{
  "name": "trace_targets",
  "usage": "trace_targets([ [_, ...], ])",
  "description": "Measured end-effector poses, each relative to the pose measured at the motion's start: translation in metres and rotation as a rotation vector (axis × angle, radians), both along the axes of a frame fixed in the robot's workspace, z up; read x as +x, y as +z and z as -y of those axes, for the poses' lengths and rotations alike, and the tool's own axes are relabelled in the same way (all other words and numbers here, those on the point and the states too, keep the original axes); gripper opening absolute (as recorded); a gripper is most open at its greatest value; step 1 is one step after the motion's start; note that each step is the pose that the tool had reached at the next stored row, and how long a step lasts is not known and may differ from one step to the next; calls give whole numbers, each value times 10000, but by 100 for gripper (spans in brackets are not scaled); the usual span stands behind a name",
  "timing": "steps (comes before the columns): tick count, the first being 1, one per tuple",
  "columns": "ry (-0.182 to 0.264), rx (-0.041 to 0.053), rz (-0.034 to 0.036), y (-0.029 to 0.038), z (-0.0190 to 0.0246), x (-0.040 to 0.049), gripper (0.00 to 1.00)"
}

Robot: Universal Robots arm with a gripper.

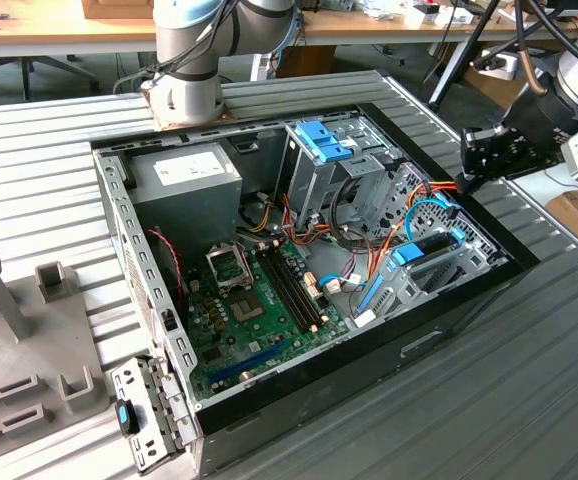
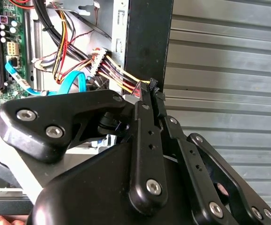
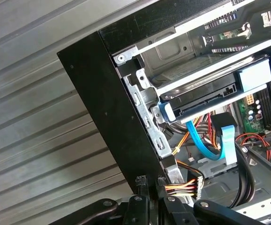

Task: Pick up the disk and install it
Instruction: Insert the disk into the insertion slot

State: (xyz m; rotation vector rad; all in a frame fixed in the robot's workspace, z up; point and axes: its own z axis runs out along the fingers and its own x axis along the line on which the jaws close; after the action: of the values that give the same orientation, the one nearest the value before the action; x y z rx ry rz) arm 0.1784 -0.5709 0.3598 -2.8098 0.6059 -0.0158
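Exterior view is showing an open computer case (image 1: pixel 119 215) lying on the ribbed metal tabletop (image 1: pixel 529 390). The case is holding a grey power-supply box (image 1: pixel 184 175) at its far corner, a green motherboard (image 1: pixel 259 310) across its floor, and an upright metal cage (image 1: pixel 314 175) carrying a blue latch (image 1: pixel 321 140) on top. The disk (image 1: pixel 431 243) is sitting inside the case, in the drive bay (image 1: pixel 419 285) at the exterior view's right, lying flat between 2 blue rails (image 1: pixel 406 255). In the first wrist view the disk (image 3: pixel 196 96) is resting in the bay beneath a metal shelf (image 3: pixel 187 61), with a blue data cable (image 3: pixel 206 145) curving just under it. The tool (image 1: pixel 469 178) is hanging outside the case, just beyond the black wall (image 1: pixel 491 228) on the exterior view's right, apart from the disk. In both wrist views the tool (image 2: pixel 153 91) (image 3: pixel 150 180) is pointing at that wall's edge, beside a bundle of coloured wires (image 2: pixel 119 75) (image 3: pixel 184 187), and its fingers (image 2: pixel 145 126) are looking clenched on those wires.
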Motion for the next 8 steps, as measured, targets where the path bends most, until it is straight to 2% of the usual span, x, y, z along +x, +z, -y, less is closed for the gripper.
trace_targets([
  [8,0,2,0,-1,-1,0,17],
])
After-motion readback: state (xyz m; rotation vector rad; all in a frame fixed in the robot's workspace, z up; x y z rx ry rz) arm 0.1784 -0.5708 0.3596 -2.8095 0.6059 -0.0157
